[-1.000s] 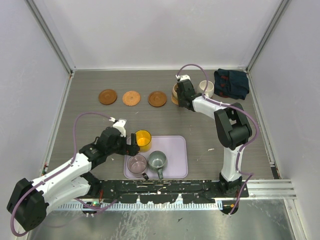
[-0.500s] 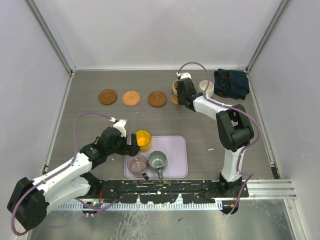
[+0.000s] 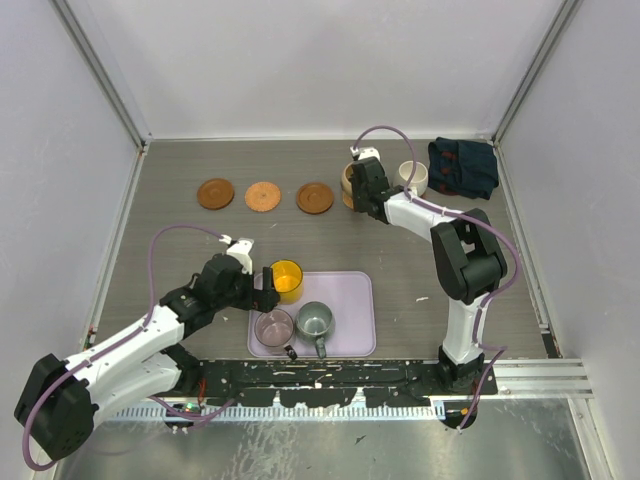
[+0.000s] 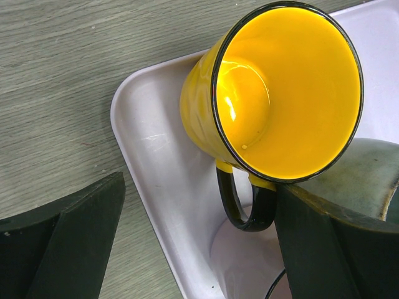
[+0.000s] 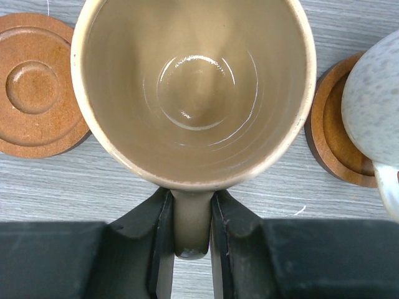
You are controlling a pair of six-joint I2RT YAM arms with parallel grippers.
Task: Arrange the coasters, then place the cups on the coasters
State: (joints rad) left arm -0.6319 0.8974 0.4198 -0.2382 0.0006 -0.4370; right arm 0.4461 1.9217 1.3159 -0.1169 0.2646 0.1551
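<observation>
**Coasters:** three bare coasters (image 3: 263,196) lie in a row across the far side of the table. A fourth coaster (image 5: 329,131) sits under the white mug (image 3: 412,177). The fifth is not visible and may be hidden beneath the tan-beige mug (image 5: 193,87).

**Cups placed:** the white mug only, by the look of it. The tan-beige mug is between the row's right end and the white mug. Whether it rests on anything cannot be told.

**Cups left:** the yellow mug (image 4: 280,93), grey-green mug (image 3: 314,320) and mauve-pink mug (image 3: 273,326) all stand on the lilac tray (image 3: 350,290).

**Right gripper** (image 5: 191,233) — clenched on the tan-beige mug's handle, with the mug upright just ahead of the fingers.

**Left gripper** (image 4: 199,205) — spread wide and holding nothing. The yellow mug stands just ahead, in line with the gap between the fingers, its handle turned toward the gripper. Judged ready for a close on that handle.
</observation>
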